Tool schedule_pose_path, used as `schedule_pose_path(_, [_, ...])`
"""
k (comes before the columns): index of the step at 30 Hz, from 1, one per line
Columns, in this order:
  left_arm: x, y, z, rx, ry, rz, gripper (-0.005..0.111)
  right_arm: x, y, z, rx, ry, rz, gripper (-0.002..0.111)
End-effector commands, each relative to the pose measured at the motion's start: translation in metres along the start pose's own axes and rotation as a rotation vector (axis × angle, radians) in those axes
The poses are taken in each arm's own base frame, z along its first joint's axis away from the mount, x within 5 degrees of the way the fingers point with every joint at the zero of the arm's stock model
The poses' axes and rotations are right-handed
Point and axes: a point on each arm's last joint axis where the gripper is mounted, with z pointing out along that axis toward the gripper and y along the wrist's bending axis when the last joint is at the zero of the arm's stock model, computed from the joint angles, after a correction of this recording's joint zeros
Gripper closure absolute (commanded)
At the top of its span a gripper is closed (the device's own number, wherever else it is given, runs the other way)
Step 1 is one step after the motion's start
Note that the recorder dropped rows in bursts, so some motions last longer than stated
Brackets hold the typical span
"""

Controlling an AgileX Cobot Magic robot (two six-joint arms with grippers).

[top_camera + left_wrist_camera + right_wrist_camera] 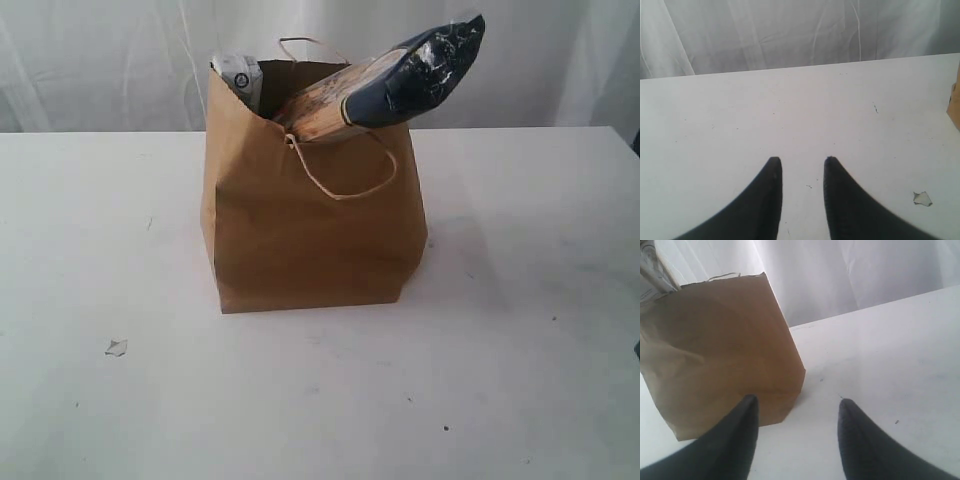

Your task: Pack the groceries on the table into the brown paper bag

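The brown paper bag (310, 225) stands upright in the middle of the white table (520, 330). A long navy-tan packet (395, 80) sticks out of its mouth, leaning right. A white-and-grey item (238, 75) pokes up at the bag's back left corner. Other groceries are hidden. In the exterior view neither gripper shows. My left gripper (802, 161) is open over bare tabletop with nothing between its fingers; a sliver of the bag (955, 107) shows at the frame's edge. My right gripper (797, 401) is open and empty, close to the bag (720, 350), apart from it.
A small torn scrap (116, 347) lies on the table left of the bag, also seen as the scrap (922, 198) in the left wrist view. A white curtain (100, 60) hangs behind the table's far edge.
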Motion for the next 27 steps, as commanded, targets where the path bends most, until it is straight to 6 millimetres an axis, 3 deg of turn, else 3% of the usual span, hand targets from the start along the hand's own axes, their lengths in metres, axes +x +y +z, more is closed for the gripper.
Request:
schedule_pose_path(1, [0.0006,0.0,-0.0002,-0.002,-0.002,-0.01,0.072,0.0024,-0.0016,-0.0002,0.012,0.011,-0.163,0.062])
schedule_pose_path(12, [0.0006,0.0,-0.0002,-0.002,-0.002,-0.01,0.072,0.0027,-0.0015,-0.0002,0.009,0.015,-0.388,0.062])
schedule_pose_path(27, [0.0006,0.0,-0.0002,-0.002,-0.002,-0.01,0.072,0.0027,-0.0015,-0.0002,0.009,0.015,-0.443,0.062])
